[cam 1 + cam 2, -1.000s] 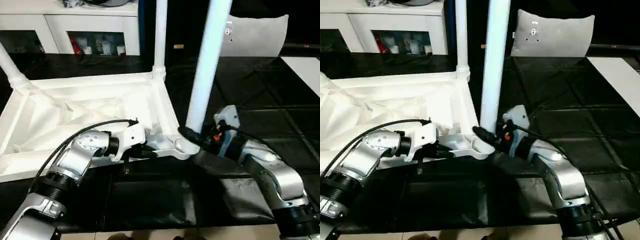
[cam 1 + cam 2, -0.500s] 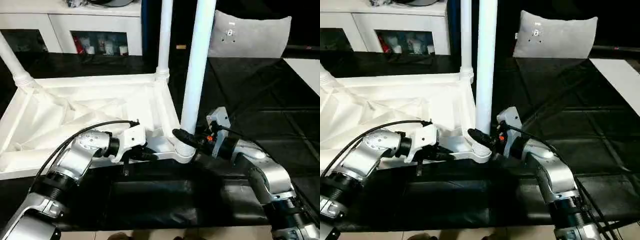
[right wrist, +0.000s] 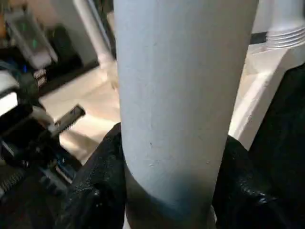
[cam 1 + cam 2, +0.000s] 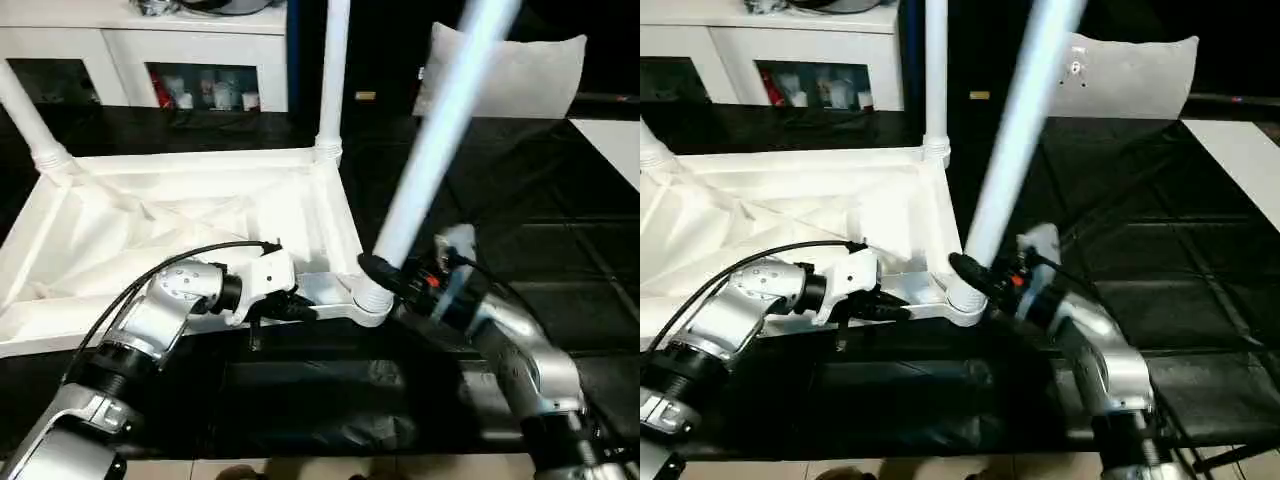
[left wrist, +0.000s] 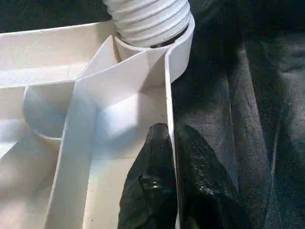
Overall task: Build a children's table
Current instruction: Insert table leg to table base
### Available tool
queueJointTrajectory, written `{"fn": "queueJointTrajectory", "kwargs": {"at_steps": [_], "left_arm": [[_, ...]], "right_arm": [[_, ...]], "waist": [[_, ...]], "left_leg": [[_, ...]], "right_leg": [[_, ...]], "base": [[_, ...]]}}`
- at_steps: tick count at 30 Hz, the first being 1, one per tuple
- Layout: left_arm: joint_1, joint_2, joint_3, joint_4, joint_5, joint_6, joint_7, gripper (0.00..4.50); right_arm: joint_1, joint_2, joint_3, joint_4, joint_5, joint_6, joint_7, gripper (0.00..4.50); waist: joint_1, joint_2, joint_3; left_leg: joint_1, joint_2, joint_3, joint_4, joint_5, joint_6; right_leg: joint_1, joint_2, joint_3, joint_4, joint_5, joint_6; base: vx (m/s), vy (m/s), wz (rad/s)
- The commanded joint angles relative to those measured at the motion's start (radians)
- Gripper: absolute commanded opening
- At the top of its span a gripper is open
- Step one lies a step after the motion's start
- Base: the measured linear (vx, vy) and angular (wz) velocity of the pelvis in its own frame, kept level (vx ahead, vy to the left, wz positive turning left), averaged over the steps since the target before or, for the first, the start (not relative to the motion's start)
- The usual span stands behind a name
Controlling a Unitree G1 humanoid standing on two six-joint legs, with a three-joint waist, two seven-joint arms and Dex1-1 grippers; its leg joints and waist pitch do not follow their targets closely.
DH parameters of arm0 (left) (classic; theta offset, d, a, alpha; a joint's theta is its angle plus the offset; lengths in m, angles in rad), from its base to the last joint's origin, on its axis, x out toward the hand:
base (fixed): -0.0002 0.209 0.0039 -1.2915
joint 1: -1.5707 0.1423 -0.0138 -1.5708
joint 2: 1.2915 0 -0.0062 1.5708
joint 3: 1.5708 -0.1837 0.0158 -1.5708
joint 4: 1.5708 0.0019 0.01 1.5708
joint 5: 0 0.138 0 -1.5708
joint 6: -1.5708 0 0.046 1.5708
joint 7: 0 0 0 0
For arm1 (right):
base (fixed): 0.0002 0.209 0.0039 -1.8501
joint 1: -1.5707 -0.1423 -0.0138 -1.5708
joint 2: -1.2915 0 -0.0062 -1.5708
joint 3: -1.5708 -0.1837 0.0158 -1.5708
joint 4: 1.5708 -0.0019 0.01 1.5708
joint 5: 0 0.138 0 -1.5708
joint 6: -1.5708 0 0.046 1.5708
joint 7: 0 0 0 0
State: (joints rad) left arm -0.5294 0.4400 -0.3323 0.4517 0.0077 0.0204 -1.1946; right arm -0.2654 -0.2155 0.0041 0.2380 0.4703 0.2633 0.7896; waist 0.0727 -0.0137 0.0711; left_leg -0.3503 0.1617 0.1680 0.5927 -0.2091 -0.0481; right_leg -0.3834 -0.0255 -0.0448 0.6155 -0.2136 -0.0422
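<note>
White plastic table top (image 4: 150, 230) lay upside down on the black work table (image 4: 520, 200). The left gripper (image 5: 170, 157) pinched its rim. The right gripper (image 4: 385, 275) squeezed the tilted leg (image 4: 430, 150) at the corner socket (image 4: 365, 300). It should stand the leg straight before twisting.

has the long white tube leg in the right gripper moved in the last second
Yes. The long white tube leg now tilts further to the right, away from the upright rear leg, while its base stays at the near corner socket.
</note>
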Motion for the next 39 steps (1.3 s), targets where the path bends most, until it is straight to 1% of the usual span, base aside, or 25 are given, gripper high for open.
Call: {"fn": "queueJointTrajectory", "kwargs": {"at_steps": [1, 2, 5, 7, 8, 10, 13, 14, 16, 17, 19, 20, 21, 22, 23, 24, 25, 26, 28, 29, 32, 33, 34, 36, 39], "left_arm": [[-0.031, -0.016, 0.015, 0.02, -0.006, -0.015, 0.035, 0.0], [-0.034, -0.018, 0.015, 0.023, -0.006, -0.015, 0.037, 0.0], [-0.041, -0.021, 0.016, 0.031, -0.005, -0.015, 0.041, 0.0], [-0.044, -0.021, 0.017, 0.035, -0.003, -0.016, 0.04, 0.0], [-0.044, -0.021, 0.017, 0.035, -0.003, -0.016, 0.04, 0.0], [-0.045, -0.019, 0.016, 0.037, 0.001, -0.017, 0.036, 0.0], [-0.044, -0.016, 0.011, 0.042, 0.009, -0.024, 0.023, 0.0], [-0.043, -0.012, 0.007, 0.041, 0.013, -0.028, 0.017, 0.0], [-0.04, -0.003, 0.001, 0.039, 0.018, -0.032, 0.006, 0.0], [-0.038, 0.001, -0.002, 0.038, 0.021, -0.036, 0.003, 0.0], [-0.036, 0.006, -0.007, 0.036, 0.023, -0.04, -0.006, 0.0], [-0.036, 0.008, -0.009, 0.036, 0.023, -0.041, -0.01, 0.0], [-0.037, 0.011, -0.012, 0.034, 0.024, -0.043, -0.017, 0.0], [-0.04, 0.014, -0.016, 0.034, 0.025, -0.046, -0.024, 0.0], [-0.043, 0.016, -0.019, 0.033, 0.027, -0.049, -0.031, 0.0], [-0.047, 0.018, -0.023, 0.03, 0.029, -0.05, -0.036, 0.0], [-0.053, 0.02, -0.025, 0.029, 0.03, -0.051, -0.039, 0.0], [-0.054, 0.02, -0.026, 0.027, 0.029, -0.05, -0.04, 0.0], [-0.053, 0.024, -0.027, 0.019, 0.029, -0.049, -0.041, 0.0], [-0.055, 0.024, -0.027, 0.019, 0.03, -0.048, -0.041, 0.0], [-0.055, 0.026, -0.026, 0.014, 0.031, -0.046, -0.043, 0.0], [-0.047, 0.031, -0.024, 0.0, 0.027, -0.041, -0.045, 0.0], [-0.04, 0.034, -0.023, -0.009, 0.026, -0.04, -0.045, 0.0], [-0.029, 0.04, -0.021, -0.022, 0.024, -0.034, -0.044, 0.0], [-0.016, 0.047, -0.021, -0.039, 0.019, -0.02, -0.041, 0.0]], "right_arm": [[0.04, 0.013, -0.012, 0.036, 0.014, -0.013, 0.009, 1.88], [0.05, 0.017, -0.016, 0.037, 0.015, -0.022, 0.013, 1.88], [0.073, 0.015, -0.012, 0.035, 0.001, -0.059, 0.024, 1.88], [0.095, -0.008, 0.016, 0.031, -0.047, -0.087, 0.024, 1.88], [0.095, -0.009, 0.017, 0.031, -0.049, -0.087, 0.024, 1.88], [0.094, -0.035, 0.046, 0.045, -0.099, -0.105, 0.024, 1.88], [0.049, -0.062, 0.092, 0.148, -0.187, -0.178, 0.042, 1.88], [0.013, -0.073, 0.121, 0.22, -0.231, -0.218, 0.051, 1.88], [-0.045, -0.08, 0.157, 0.342, -0.284, -0.273, 0.064, 1.88], [-0.071, -0.08, 0.172, 0.401, -0.303, -0.291, 0.071, 1.88], [-0.116, -0.073, 0.193, 0.508, -0.332, -0.324, 0.077, 1.88], [-0.133, -0.069, 0.201, 0.551, -0.344, -0.341, 0.076, 1.88], [-0.158, -0.063, 0.21, 0.608, -0.358, -0.358, 0.073, 1.88], [-0.183, -0.055, 0.218, 0.663, -0.37, -0.37, 0.07, 1.88], [-0.204, -0.047, 0.217, 0.712, -0.374, -0.375, 0.073, 1.88], [-0.219, -0.039, 0.211, 0.75, -0.371, -0.379, 0.078, 1.88], [-0.233, -0.032, 0.203, 0.783, -0.367, -0.385, 0.081, 1.88], [-0.244, -0.028, 0.2, 0.813, -0.365, -0.397, 0.081, 1.88], [-0.261, -0.018, 0.197, 0.873, -0.369, -0.427, 0.071, 1.88], [-0.266, -0.011, 0.19, 0.899, -0.368, -0.445, 0.057, 1.88], [-0.273, 0.006, 0.162, 0.94, -0.34, -0.479, 0.048, 1.88], [-0.269, 0.02, 0.113, 0.961, -0.291, -0.505, 0.058, 1.88], [-0.269, 0.022, 0.087, 0.967, -0.264, -0.515, 0.073, 1.88], [-0.247, 0.017, 0.052, 0.944, -0.219, -0.538, 0.126, 1.88], [-0.22, 0.011, 0.011, 0.913, -0.163, -0.561, 0.207, 1.88]], "waist": [[0.006, 0.008, -0.06], [0.01, 0.012, -0.059], [0.017, 0.01, -0.06], [0.018, 0.019, -0.056], [0.018, 0.014, -0.057], [0.018, 0.013, -0.056], [0.014, 0.016, -0.05], [0.014, 0.021, -0.043], [0.002, 0.014, -0.039], [-0.003, 0.016, -0.036], [-0.009, 0.017, -0.03], [-0.016, 0.016, -0.025], [-0.019, 0.016, -0.018], [-0.023, 0.013, -0.016], [-0.026, 0.013, -0.017], [-0.027, 0.01, -0.012], [-0.027, 0.014, -0.015], [-0.029, 0.017, -0.009], [-0.031, 0.015, -0.01], [-0.036, 0.016, -0.003], [-0.042, 0.018, 0.003], [-0.043, 0.025, 0.004], [-0.044, 0.024, 0.002], [-0.043, 0.022, -0.001], [-0.034, 0.024, -0.007]], "left_leg": [[0.002, 0.073, -0.022, -0.065, -0.076, 0.057], [0.003, 0.075, -0.024, -0.066, -0.082, 0.053], [0.002, 0.075, -0.024, -0.067, -0.081, 0.051], [0.003, 0.076, -0.025, -0.068, -0.09, 0.047], [0.003, 0.075, -0.026, -0.069, -0.091, 0.045], [0.002, 0.073, -0.026, -0.069, -0.092, 0.047], [0.003, 0.072, -0.026, -0.071, -0.136, 0.034], [0.003, 0.074, -0.027, -0.073, -0.153, 0.03], [0.003, 0.071, -0.028, -0.075, -0.186, 0.022], [0.002, 0.071, -0.031, -0.077, -0.202, 0.023], [0.012, 0.075, -0.031, -0.079, -0.241, 0.022], [0.01, 0.073, -0.035, -0.084, -0.274, 0.017], [0.012, 0.073, -0.037, -0.086, -0.301, 0.014], [0.02, 0.073, -0.04, -0.087, -0.346, 0.006], [0.026, 0.074, -0.043, -0.088, -0.367, 0.002], [0.025, 0.076, -0.045, -0.09, -0.372, 0.003], [0.029, 0.079, -0.043, -0.09, -0.374, 0.004], [0.027, 0.082, -0.045, -0.095, -0.389, 0.0], [0.028, 0.084, -0.045, -0.098, -0.407, -0.008], [0.027, 0.084, -0.047, -0.103, -0.442, -0.015], [0.039, 0.081, -0.052, -0.102, -0.525, -0.025], [0.038, 0.081, -0.058, -0.107, -0.548, -0.027], [0.042, 0.082, -0.06, -0.108, -0.562, -0.026], [0.039, 0.085, -0.059, -0.113, -0.548, -0.022], [0.035, 0.09, -0.044, -0.112, -0.471, -0.001]], "right_leg": [[0.051, -0.128, 0.061, -0.07, -0.065, -0.228], [0.051, -0.13, 0.061, -0.071, -0.075, -0.227], [0.052, -0.13, 0.061, -0.07, -0.07, -0.221], [0.049, -0.13, 0.061, -0.072, -0.077, -0.22], [0.051, -0.127, 0.06, -0.071, -0.074, -0.217], [0.053, -0.128, 0.06, -0.072, -0.079, -0.215], [0.048, -0.132, 0.06, -0.083, -0.174, -0.208], [0.046, -0.132, 0.061, -0.089, -0.219, -0.201], [0.045, -0.132, 0.059, -0.094, -0.287, -0.198], [0.045, -0.135, 0.059, -0.098, -0.332, -0.193], [0.034, -0.133, 0.061, -0.107, -0.393, -0.179], [0.036, -0.132, 0.057, -0.11, -0.448, -0.172], [0.031, -0.132, 0.056, -0.115, -0.489, -0.164], [0.027, -0.136, 0.055, -0.122, -0.554, -0.147], [0.025, -0.138, 0.058, -0.122, -0.57, -0.148], [0.023, -0.139, 0.06, -0.123, -0.569, -0.15], [0.02, -0.139, 0.064, -0.12, -0.544, -0.159], [0.018, -0.136, 0.062, -0.116, -0.521, -0.172], [0.018, -0.134, 0.062, -0.114, -0.495, -0.177], [0.017, -0.132, 0.062, -0.112, -0.481, -0.183], [0.009, -0.138, 0.061, -0.124, -0.578, -0.156], [0.011, -0.138, 0.06, -0.127, -0.605, -0.141], [0.01, -0.138, 0.059, -0.13, -0.612, -0.135], [0.013, -0.137, 0.061, -0.128, -0.573, -0.144], [0.016, -0.135, 0.069, -0.119, -0.422, -0.202]], "base": [[0.0, 0.0, 0.0], [0.0, 0.0, 0.0], [0.0, 0.0, 0.0], [0.0, 0.0, 0.0], [0.0, 0.0, 0.0], [0.0, 0.0, 0.0], [0.0, 0.0, 0.0], [0.0, 0.0, 0.0], [0.0, 0.0, 0.0], [0.0, 0.0, 0.0], [0.0, 0.0, 0.0], [0.0, 0.0, 0.0], [0.0, 0.0, 0.0], [0.0, 0.0, 0.0], [0.0, 0.0, 0.0], [0.0, 0.0, 0.0], [0.0, 0.0, 0.0], [0.0, 0.0, 0.0], [0.0, 0.0, 0.0], [0.0, 0.0, 0.0], [0.0, 0.0, 0.0], [0.0, 0.0, 0.0], [0.0, 0.0, 0.0], [0.0, 0.0, 0.0], [0.0, 0.0, 0.0]]}}
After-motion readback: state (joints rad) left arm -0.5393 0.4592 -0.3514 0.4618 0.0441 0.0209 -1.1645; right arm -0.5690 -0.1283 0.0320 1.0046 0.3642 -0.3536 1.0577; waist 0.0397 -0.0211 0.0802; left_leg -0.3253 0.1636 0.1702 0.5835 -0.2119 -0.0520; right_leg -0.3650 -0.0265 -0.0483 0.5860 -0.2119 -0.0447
